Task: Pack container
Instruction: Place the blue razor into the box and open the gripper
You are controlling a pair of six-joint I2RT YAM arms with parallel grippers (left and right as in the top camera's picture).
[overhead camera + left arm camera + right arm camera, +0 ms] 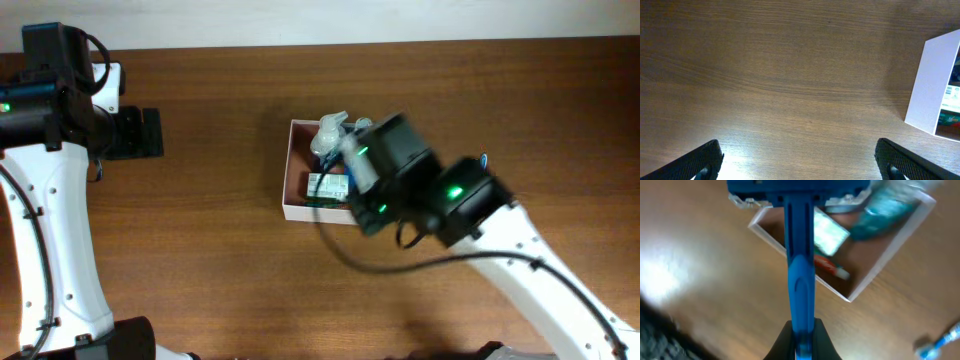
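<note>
The container [292, 170], a square white-walled box with a reddish-brown inside, sits mid-table. It also shows in the right wrist view [860, 260] and at the right edge of the left wrist view [932, 85]. My right gripper [802, 330] is shut on the handle of a blue razor [800, 255], whose head points over the box's near-left wall. In the overhead view the right gripper [385, 165] hangs over the box's right side. My left gripper [800, 162] is open and empty over bare wood, left of the box; it also shows in the overhead view [140, 133].
Inside the box lie a white-and-green packet [829, 232], a teal bottle [880, 210] and a red-and-white tube [827, 265]. A small blue item [940, 342] lies on the table right of the box.
</note>
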